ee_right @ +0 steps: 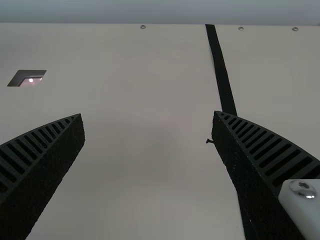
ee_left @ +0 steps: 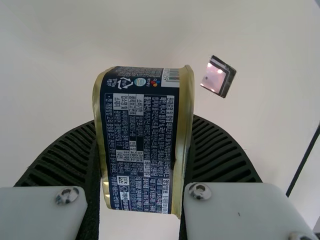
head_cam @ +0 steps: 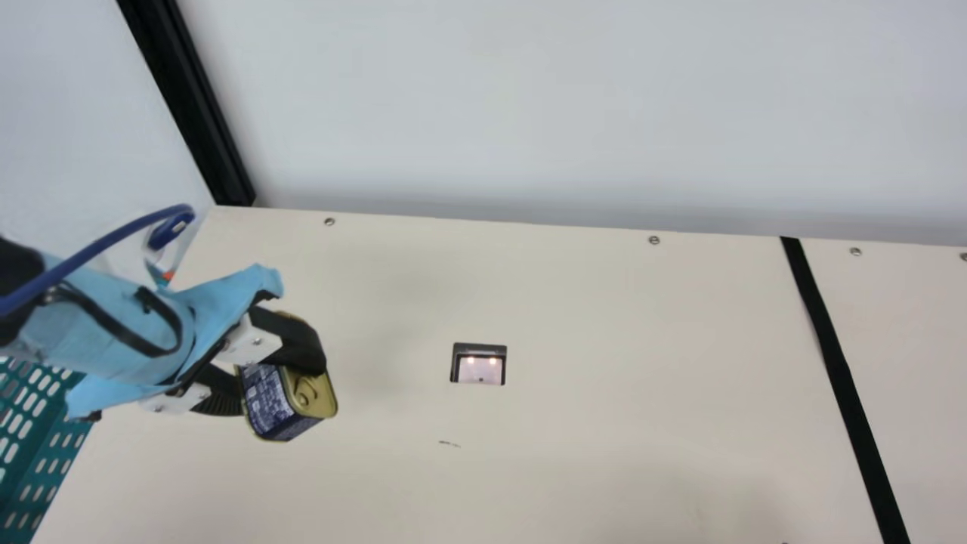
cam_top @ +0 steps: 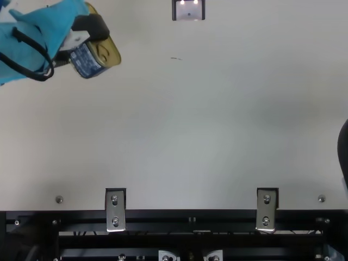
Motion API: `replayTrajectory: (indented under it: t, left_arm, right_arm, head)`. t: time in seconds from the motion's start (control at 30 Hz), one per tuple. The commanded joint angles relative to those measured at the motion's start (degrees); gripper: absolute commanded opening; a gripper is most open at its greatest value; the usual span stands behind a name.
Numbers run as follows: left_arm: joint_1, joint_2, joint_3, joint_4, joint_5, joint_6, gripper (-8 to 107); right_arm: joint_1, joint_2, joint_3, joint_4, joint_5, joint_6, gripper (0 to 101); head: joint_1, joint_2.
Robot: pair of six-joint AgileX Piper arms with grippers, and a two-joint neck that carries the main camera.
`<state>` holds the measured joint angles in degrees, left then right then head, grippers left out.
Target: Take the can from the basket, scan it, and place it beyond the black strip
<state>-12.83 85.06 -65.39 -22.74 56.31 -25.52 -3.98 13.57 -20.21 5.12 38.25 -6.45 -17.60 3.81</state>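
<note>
My left gripper (head_cam: 261, 370) is shut on the can (head_cam: 273, 404), a dark blue and gold tin held tilted above the table, right of the basket (head_cam: 47, 446). In the left wrist view the can (ee_left: 137, 145) stands between the ribbed pads of the left gripper (ee_left: 141, 165), printed side toward the camera. The scanner window (head_cam: 481, 366), lit inside, lies in the table, apart from the can. The black strip (head_cam: 842, 378) runs down the table's right part. In the right wrist view my right gripper (ee_right: 148, 117) is open, nothing between its fingers.
The cream table (head_cam: 604, 317) ends at a pale wall with a black post (head_cam: 196, 113) at the left. Metal brackets (cam_top: 115, 209) and a black rail (cam_top: 190, 217) line the near edge. A blue cable (head_cam: 98, 245) loops over the left arm.
</note>
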Motion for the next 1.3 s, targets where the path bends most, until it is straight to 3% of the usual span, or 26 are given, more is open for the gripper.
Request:
replayTrajectory:
  t: [0.0, 0.33, 0.77, 1.13, 1.27]
  left_arm:
    - [-0.6, 0.5, -0.3, -0.2, -0.4, 3.3, 10]
    - [-4.3, 3.5, -3.7, 1.9, 0.0, 13.5, 10]
    - [-12.1, 7.1, -7.1, 3.3, 5.1, 32.4, 10]
    - [-13.4, 7.9, -7.6, 4.1, 4.9, 32.6, 10]
    - [-14.6, 8.4, -8.5, 6.0, 5.7, 36.4, 10]
  right_arm:
    - [0.0, 0.0, 0.0, 0.0, 0.0, 0.0, 101]
    - [0.0, 0.0, 0.0, 0.0, 0.0, 0.0, 101]
    - [0.0, 0.0, 0.0, 0.0, 0.0, 0.0, 101]
    - [0.0, 0.0, 0.0, 0.0, 0.0, 0.0, 101]
    - [0.0, 0.0, 0.0, 0.0, 0.0, 0.0, 101]
  head:
    - [-0.2, 0.8]
    - [-0.2, 0.8]
    - [-0.2, 0.8]
    - [-0.2, 0.8]
    - [-0.2, 0.8]
